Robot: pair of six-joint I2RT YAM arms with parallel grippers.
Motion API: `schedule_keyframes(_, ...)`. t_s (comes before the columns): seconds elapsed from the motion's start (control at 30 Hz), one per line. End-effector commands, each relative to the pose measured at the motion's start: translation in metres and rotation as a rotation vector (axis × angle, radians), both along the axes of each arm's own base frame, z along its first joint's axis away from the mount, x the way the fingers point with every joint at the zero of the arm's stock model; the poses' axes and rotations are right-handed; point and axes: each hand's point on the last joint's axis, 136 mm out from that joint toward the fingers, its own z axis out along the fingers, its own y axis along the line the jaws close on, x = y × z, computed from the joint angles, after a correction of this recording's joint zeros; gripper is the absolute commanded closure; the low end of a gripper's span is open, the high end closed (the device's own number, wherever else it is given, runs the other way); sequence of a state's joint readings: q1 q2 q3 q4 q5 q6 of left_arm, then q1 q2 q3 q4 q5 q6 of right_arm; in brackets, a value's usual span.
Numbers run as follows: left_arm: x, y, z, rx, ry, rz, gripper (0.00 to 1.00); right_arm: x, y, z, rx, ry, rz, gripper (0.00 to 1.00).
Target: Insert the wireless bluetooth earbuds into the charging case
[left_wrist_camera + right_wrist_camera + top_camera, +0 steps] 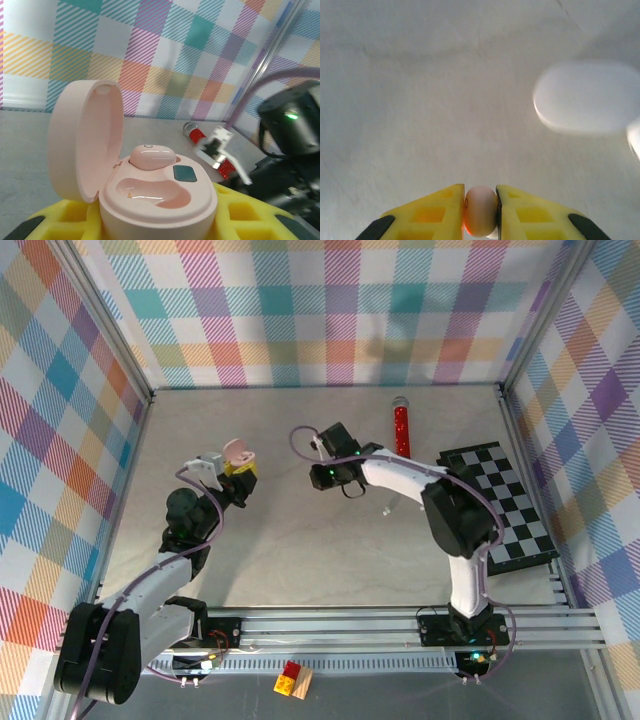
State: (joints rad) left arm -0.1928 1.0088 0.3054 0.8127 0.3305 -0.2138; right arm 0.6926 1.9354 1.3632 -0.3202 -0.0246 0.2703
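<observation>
The left gripper, left of centre in the top view, is closed on a pink charging case, which sits upright between its yellow fingers at the bottom of the left wrist view. The case's lid stands swung open on the left side of that frame. Inside, one earbud is seated in the far pocket, next to a small dark green patch, while the near pocket lies bare. The right gripper is pinching a pale pink earbud between its two yellow pads at the bottom centre of the right wrist view, lifted clear of the grey table. In the top view this gripper is near the middle of the frame, just right of the open case and apart from it. A blurred white pebble-shaped case lies on the table in the upper right of the right wrist view. Further back, right of centre in the top view, a red cylinder with a silver cap lies on the table, and a black-and-white checkered mat covers the right side.
</observation>
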Motion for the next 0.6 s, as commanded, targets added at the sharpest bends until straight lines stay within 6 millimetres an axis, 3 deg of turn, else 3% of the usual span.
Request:
schedule_keyframes(0.0, -0.003, -0.016, 0.020, 0.038, -0.074, -0.057, 0.66, -0.016, -0.029, 0.003, -0.019, -0.025, -0.077, 0.79)
schedule_keyframes(0.3, -0.013, -0.054, 0.019, 0.103, -0.114, -0.186, 0.66, -0.090, -0.125, -0.027, -0.188, 0.054, -0.246, 0.79)
schedule_keyframes(0.43, -0.012, -0.061, 0.020, 0.103, -0.124, -0.211, 0.66, -0.105, -0.139, -0.041, -0.223, 0.097, -0.267, 0.79)
schedule_keyframes(0.57, -0.011, -0.063, 0.020, 0.103, -0.125, -0.220, 0.66, -0.107, -0.142, -0.047, -0.265, 0.116, -0.258, 0.78)
